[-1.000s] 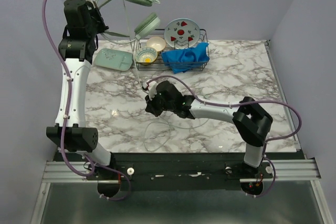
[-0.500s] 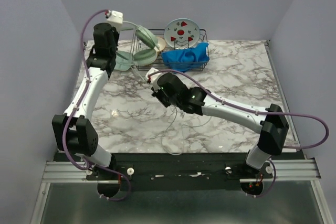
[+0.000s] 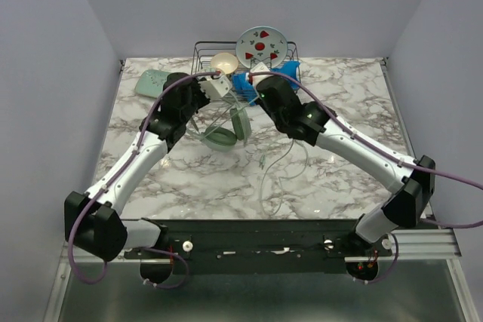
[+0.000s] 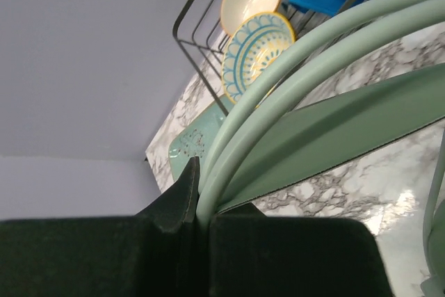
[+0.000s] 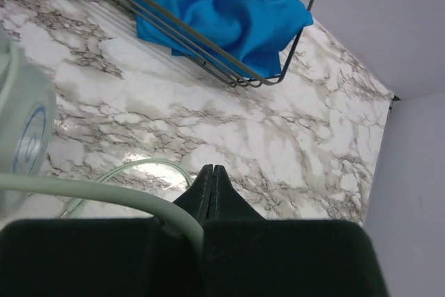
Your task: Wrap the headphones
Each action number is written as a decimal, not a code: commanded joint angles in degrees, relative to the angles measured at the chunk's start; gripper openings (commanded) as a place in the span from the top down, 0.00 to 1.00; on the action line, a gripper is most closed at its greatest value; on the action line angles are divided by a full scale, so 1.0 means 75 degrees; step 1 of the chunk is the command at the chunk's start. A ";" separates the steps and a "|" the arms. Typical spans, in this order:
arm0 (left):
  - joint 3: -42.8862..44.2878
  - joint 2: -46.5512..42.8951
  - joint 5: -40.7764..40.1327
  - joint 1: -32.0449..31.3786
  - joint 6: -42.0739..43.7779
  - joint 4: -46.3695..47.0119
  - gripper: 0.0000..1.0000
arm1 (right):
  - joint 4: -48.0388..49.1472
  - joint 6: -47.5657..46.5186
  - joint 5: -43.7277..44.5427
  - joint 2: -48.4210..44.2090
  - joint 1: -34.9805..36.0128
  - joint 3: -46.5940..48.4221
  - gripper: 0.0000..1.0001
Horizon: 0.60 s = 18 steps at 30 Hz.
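Observation:
The pale mint-green headphones hang well above the marble in front of the dish rack, with the two ear cups (image 3: 221,139) side by side. My left gripper (image 3: 207,101) is shut on the slim headband (image 4: 278,67), which runs up and right from the jaws (image 4: 198,193) above a green ear cup (image 4: 348,130). My right gripper (image 3: 258,102) is just right of it and is shut on the thin pale cable (image 5: 97,191), with the fingertips (image 5: 210,175) pressed together. The rest of the cable (image 3: 278,175) lies in loose loops on the table.
A wire dish rack (image 3: 202,49) stands at the back with a cream bowl (image 3: 223,61), a patterned plate (image 3: 261,44) and a blue cloth (image 5: 208,8). A patterned bowl (image 4: 257,50) is also in it. A flat mint-green tray (image 3: 153,81) lies at the back left.
My left arm has brought the headphones down from high at the back left to lower down, still well above the table. My right gripper has moved back and right towards the rack, trailing the cable.

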 commanded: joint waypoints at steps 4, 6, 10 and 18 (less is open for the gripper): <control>0.0834 -0.0537 0.1724 -0.0386 -0.0489 -0.2227 1.00 | 0.0326 -0.0522 -0.0381 -0.0807 -0.0809 -0.0279 0.99; 0.1044 -0.0573 0.1935 -0.0433 -0.0677 -0.2696 1.00 | 0.0466 -0.0475 -0.0616 -0.0877 -0.1090 -0.0291 0.99; 0.1548 -0.0620 0.2486 -0.0469 -0.1215 -0.3411 1.00 | 0.0771 -0.0429 -0.1213 -0.1030 -0.1430 -0.0466 0.99; 0.3116 -0.0620 0.3529 -0.0469 -0.3323 -0.4325 1.00 | 0.2561 0.0145 -0.2994 -0.1510 -0.1665 -0.1718 0.95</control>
